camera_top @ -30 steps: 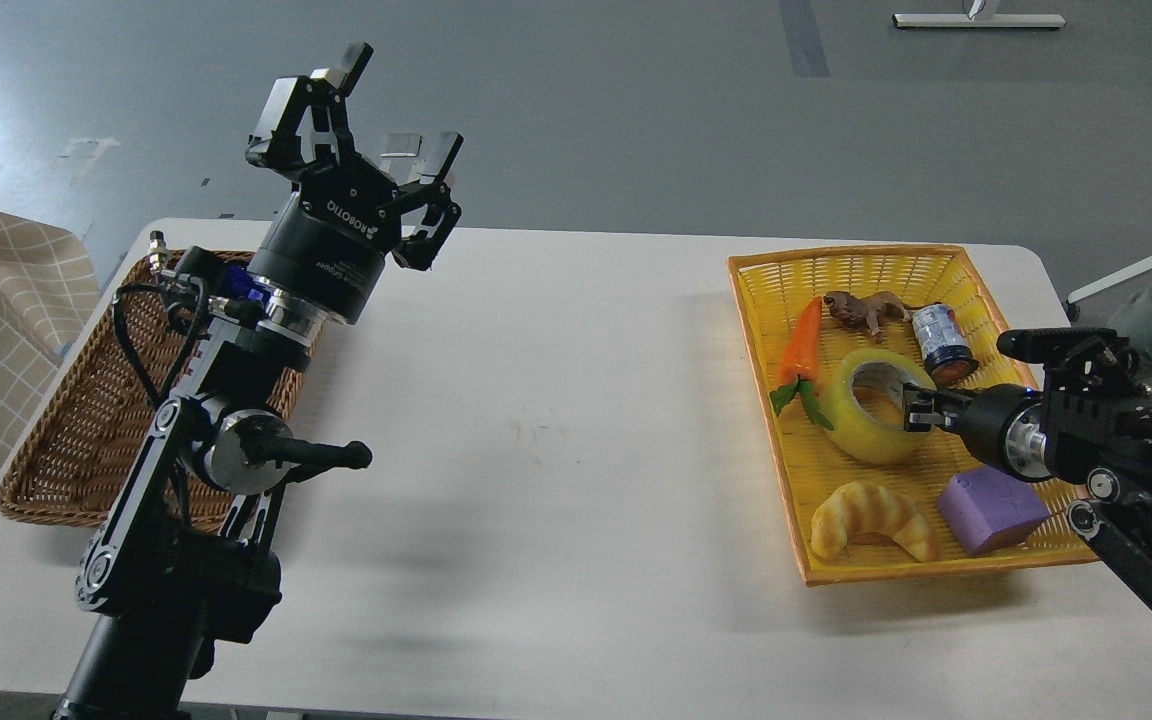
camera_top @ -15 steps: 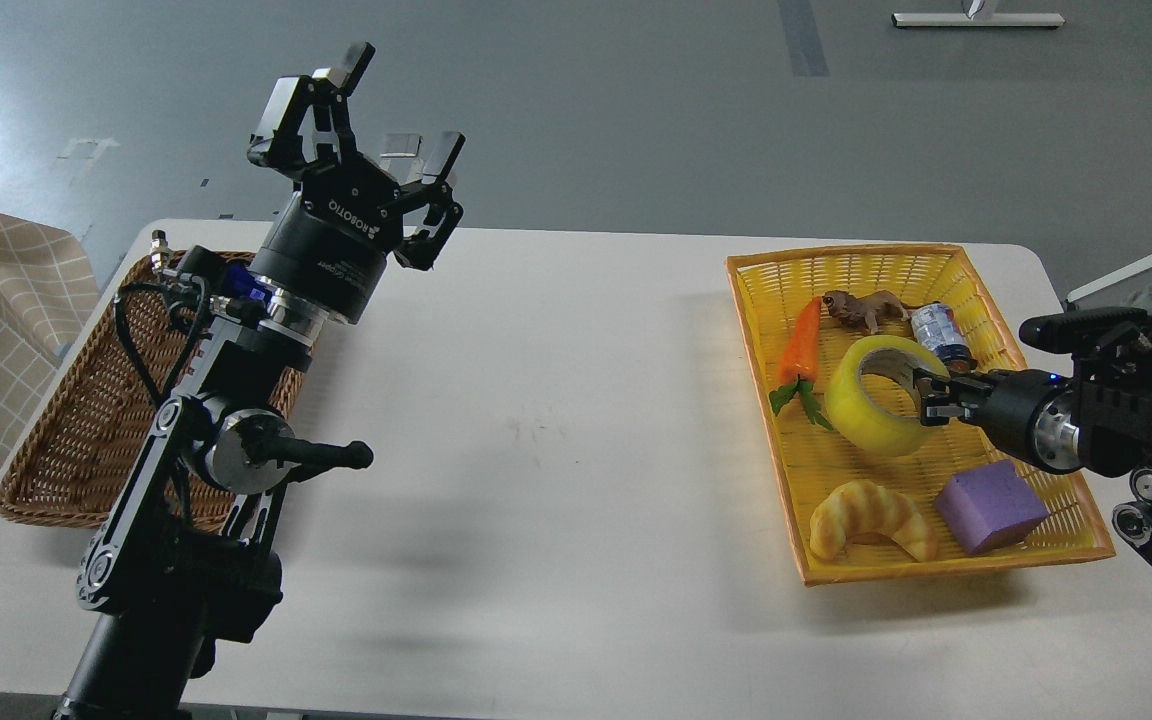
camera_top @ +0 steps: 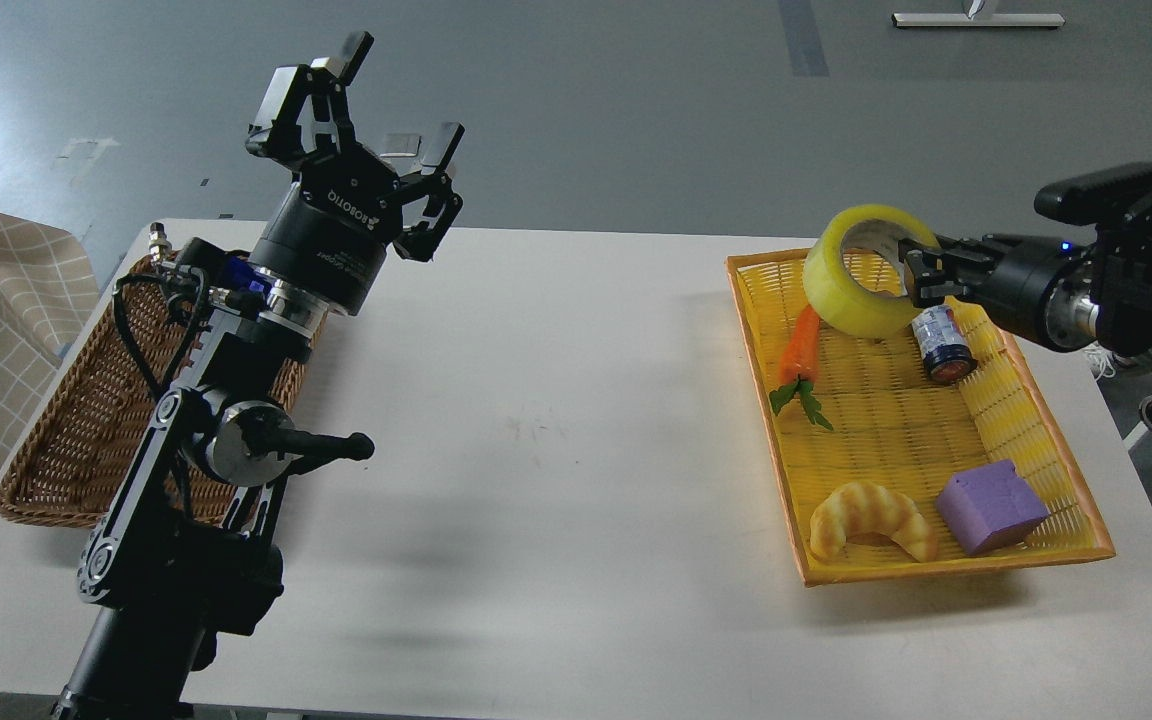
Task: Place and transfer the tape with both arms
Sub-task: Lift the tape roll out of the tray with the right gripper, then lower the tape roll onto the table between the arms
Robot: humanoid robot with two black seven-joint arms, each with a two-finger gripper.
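The right hand (camera_top: pixel 911 275) grips the tape (camera_top: pixel 858 270) above the yellow basket's (camera_top: pixel 946 572) far end, over the carrot (camera_top: pixel 800 348) and can (camera_top: pixel 940 343). The left hand (camera_top: pixel 376 110) is spread wide, empty.

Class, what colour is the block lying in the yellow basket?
Purple: the block shows best in the head view.

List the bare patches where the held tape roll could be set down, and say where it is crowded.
The widest bare stretch is the white table between the wicker basket and the yellow basket. Inside the yellow basket, the middle is free, bordered by the carrot, can, croissant and purple block. Its far end is crowded, under the tape in the right claw.
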